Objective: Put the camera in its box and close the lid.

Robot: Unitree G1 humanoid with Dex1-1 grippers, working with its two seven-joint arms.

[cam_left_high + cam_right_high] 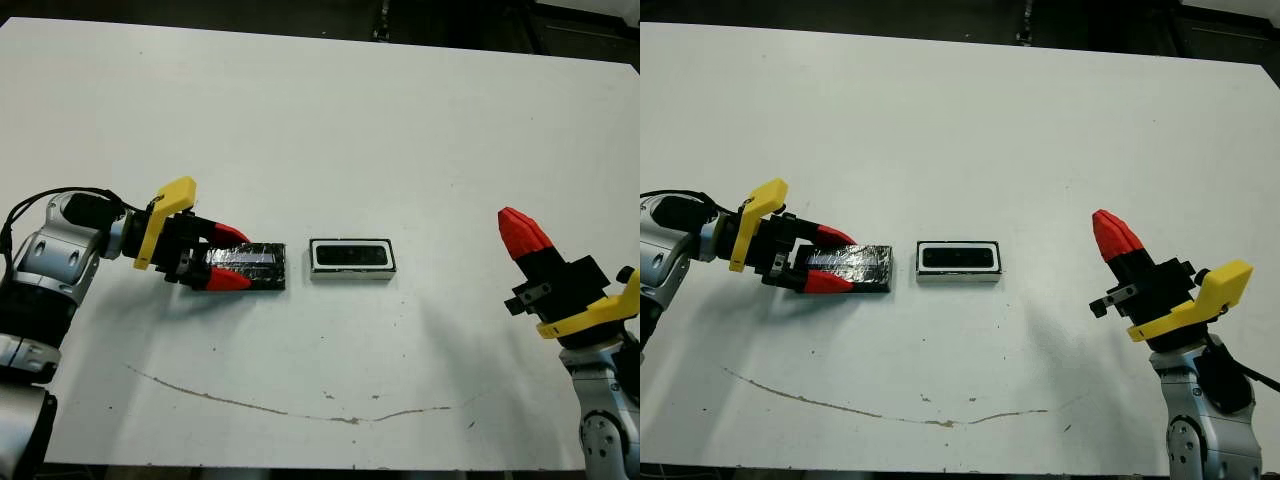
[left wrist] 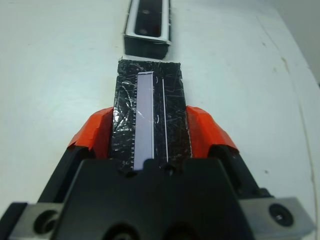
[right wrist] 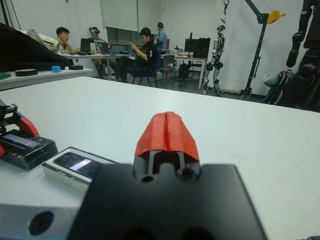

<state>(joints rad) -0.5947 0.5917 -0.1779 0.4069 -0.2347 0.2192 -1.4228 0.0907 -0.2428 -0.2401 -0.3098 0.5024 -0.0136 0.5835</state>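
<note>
Near the middle of the desk [image 1: 320, 120] lies the box [image 1: 351, 259], with the camera [image 1: 352, 256] already resting inside its white well; just beside it, toward the desk's left edge, lies the lid [image 1: 248, 266], flat on the surface and end to end with the box without touching. Left tool [image 1: 224, 256] set wide around the lid, one red finger [image 2: 95, 132] against each long edge, holding it. Right tool [image 1: 522, 234] raised clear toward the right edge, fingers pressed together on nothing. Looks light and stiff, this lid, but glossy and wrapped in crinkled film, so probably slippery under the pads and thin enough to tip. Best gripped across the long edges as here, kept level while lifted and lowered squarely over the shiny rim.
</note>
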